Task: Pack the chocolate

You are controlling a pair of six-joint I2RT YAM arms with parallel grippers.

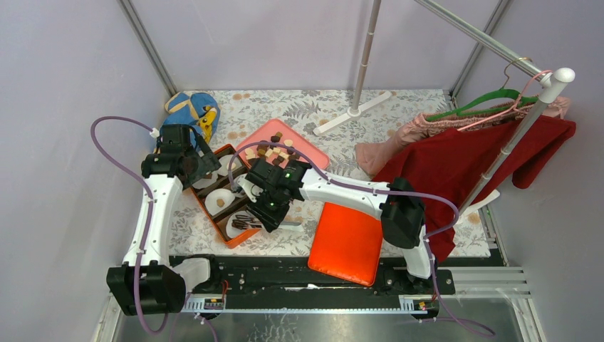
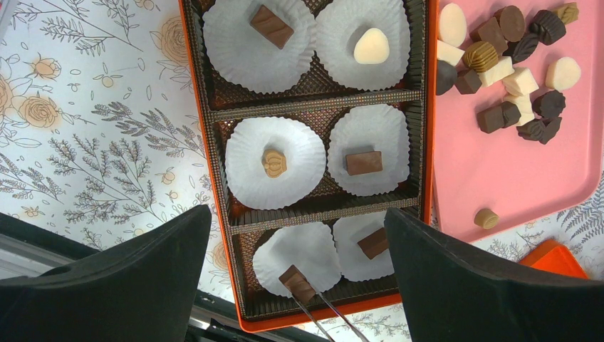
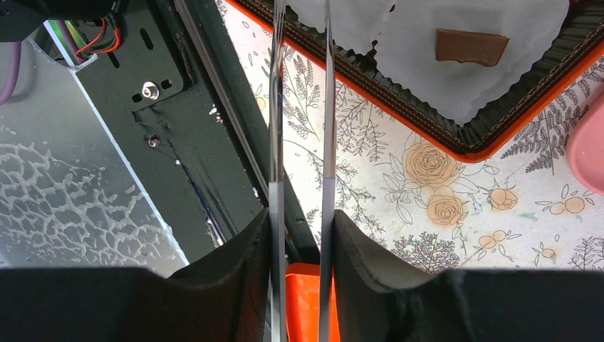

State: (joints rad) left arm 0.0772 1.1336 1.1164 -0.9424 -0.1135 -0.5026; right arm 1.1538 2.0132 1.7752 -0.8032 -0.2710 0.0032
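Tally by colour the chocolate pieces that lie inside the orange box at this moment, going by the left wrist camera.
Brown pieces: 4
Tan piece: 1
Cream-white piece: 1
Total: 6

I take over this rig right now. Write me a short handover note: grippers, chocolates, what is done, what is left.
Left gripper: open, empty, above the orange box.
Right gripper: shut on tweezers; their tips grip a brown chocolate at the sixth liner.
Done: five liners hold one piece each.
Left: release this piece; loose chocolates lie on the pink tray.
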